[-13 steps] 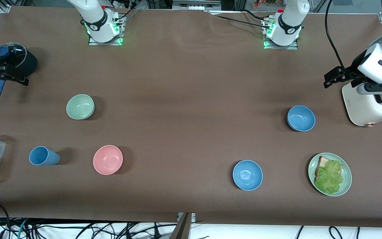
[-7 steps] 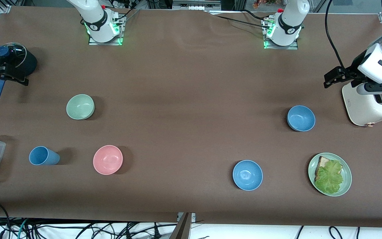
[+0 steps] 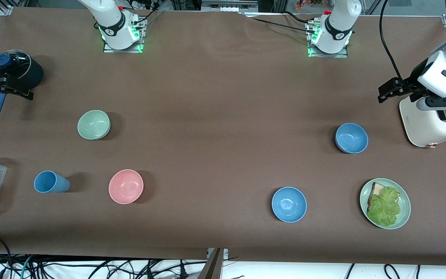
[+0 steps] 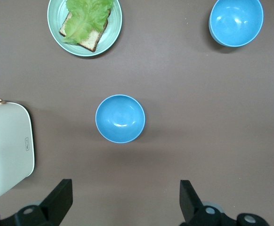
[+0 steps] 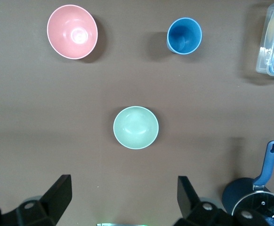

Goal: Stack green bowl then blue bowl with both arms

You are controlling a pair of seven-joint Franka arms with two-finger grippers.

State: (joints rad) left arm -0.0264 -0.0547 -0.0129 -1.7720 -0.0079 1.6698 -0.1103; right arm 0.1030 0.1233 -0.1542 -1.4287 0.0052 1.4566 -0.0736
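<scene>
green bowl (image 3: 93,124) upright, mouth up, blue bowl (image 3: 351,138) likewise

I see the worktop (image 3: 215,97) evenly and fairly brightly lit from overhead, its brown surface matte with faint paler bands and no hard glare. Soft shadows fall beside the green bowl (image 3: 93,124), toward the left arm's end of the worktop, and the pink bowl (image 3: 126,186) and blue cup (image 3: 49,182) cast theirs the same way. Small highlights sit inside the blue bowl (image 4: 120,118). Green lamps glow at both arm bases. Both wrist views look sharp throughout.
</scene>
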